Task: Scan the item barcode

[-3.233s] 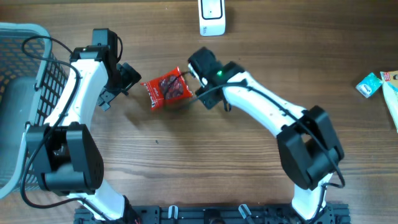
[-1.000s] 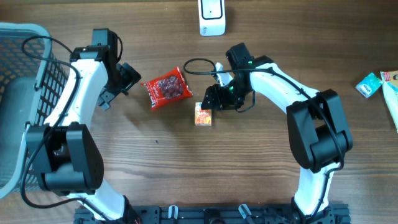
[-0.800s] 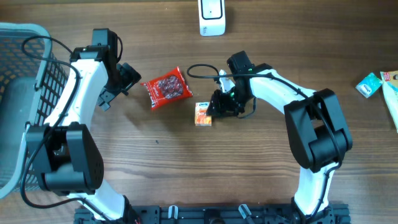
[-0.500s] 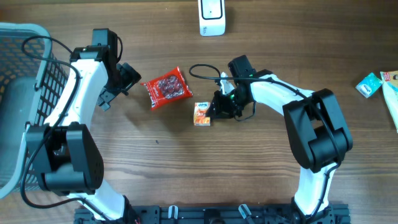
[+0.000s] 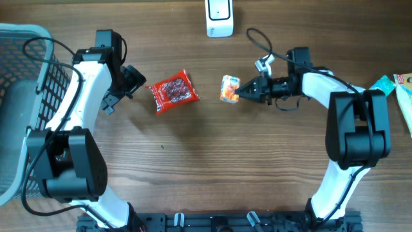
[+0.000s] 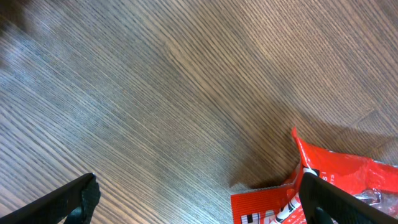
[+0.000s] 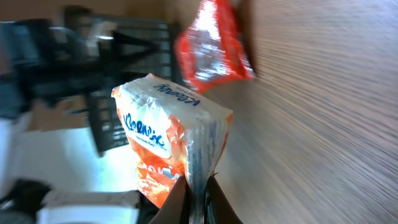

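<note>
My right gripper (image 5: 243, 92) is shut on the seam of an orange and white tissue pack (image 5: 230, 89) and holds it off the table at centre. The wrist view shows the pack (image 7: 165, 143) pinched at its edge between the fingers of that gripper (image 7: 198, 190). A red snack packet (image 5: 172, 91) lies flat to the left of it and also shows behind the pack (image 7: 214, 46). My left gripper (image 5: 132, 82) stands open just left of the red packet (image 6: 348, 186), nothing between its fingers (image 6: 74, 199). A white scanner (image 5: 219, 18) stands at the back edge.
A grey wire basket (image 5: 26, 109) fills the far left. A teal packet (image 5: 382, 87) and a white package (image 5: 405, 96) lie at the right edge. A black cable (image 5: 257, 38) loops above the right arm.
The right gripper shut on the tissue pack, lifted it from the table and carried it right and towards the back. The left arm and the red packet have not moved.
</note>
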